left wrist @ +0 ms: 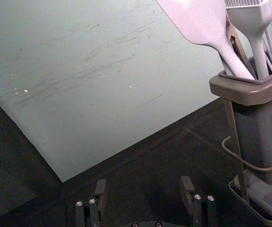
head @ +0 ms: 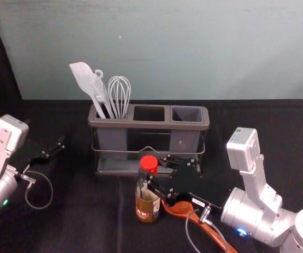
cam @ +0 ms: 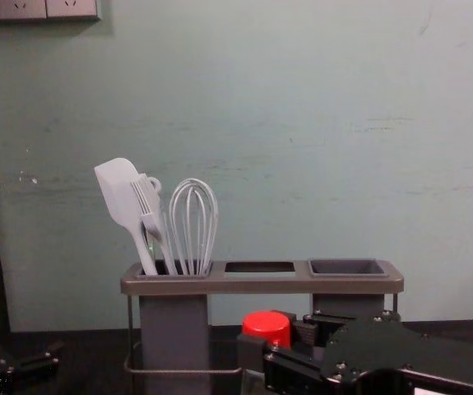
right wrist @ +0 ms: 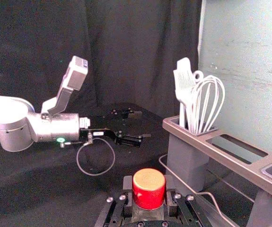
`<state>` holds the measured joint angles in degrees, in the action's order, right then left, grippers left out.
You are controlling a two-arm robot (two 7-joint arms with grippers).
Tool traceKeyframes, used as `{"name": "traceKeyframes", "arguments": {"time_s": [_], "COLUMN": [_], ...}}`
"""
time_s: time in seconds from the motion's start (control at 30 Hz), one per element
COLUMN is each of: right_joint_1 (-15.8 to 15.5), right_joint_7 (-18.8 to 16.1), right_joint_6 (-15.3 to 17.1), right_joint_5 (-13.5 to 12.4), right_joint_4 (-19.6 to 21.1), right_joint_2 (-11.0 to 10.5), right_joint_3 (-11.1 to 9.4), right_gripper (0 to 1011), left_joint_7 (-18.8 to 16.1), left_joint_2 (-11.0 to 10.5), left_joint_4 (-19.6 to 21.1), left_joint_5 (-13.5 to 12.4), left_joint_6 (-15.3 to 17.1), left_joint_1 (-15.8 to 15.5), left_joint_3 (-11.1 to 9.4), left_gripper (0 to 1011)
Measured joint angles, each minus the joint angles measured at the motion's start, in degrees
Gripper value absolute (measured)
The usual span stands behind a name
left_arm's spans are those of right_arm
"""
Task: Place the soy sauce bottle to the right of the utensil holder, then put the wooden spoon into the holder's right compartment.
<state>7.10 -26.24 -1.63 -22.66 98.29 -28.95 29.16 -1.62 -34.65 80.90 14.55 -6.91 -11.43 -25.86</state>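
Black cloth covers the table, with a plain grey-green wall behind it. Towards the back of the cloth stands a grey utensil holder; its left compartment holds a pale spatula, a brush and a whisk, while its right compartment has no utensil standing in it. The soy sauce bottle is upright in front of the holder, near its middle, with a red cap. Reaching in from the right side, the right gripper is closed around the bottle's neck, just below the cap; whether the base is off the cloth is hard to tell. The wooden spoon lies just beside the bottle, its bowl partly beneath the right gripper and its handle slanting towards the near right. The left gripper is parked to the left of the holder, its fingers wide apart with nothing between them. Moving the bottle appears to be the step in hand. The next move likely calls for a firm grip, a small lift to clear the spoon, and an upright carry to the holder's right side, leaving the spoon for afterwards.
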Motion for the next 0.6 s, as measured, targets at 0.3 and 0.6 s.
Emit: {"name": "traceKeyframes", "arguments": {"time_s": [0.3,0.6], "right_joint_1": [-3.0,-14.1], "right_joint_7": [0.7,3.5], "right_joint_6": [0.2,0.9], "right_joint_5": [1.2,-0.5], "right_joint_4": [4.5,15.1], "right_joint_2": [-1.8,-7.3], "right_joint_3": [-2.2,-9.8], "right_gripper": [392,392], "left_joint_7": [0.0,0.0], "left_joint_2": [0.0,0.0], "left_joint_4": [0.0,0.0], "left_joint_5": [0.0,0.0], "left_joint_6": [0.0,0.0], "left_joint_1": [0.0,0.0], "left_joint_3": [0.0,0.0], "left_gripper": [1012,1011]}}
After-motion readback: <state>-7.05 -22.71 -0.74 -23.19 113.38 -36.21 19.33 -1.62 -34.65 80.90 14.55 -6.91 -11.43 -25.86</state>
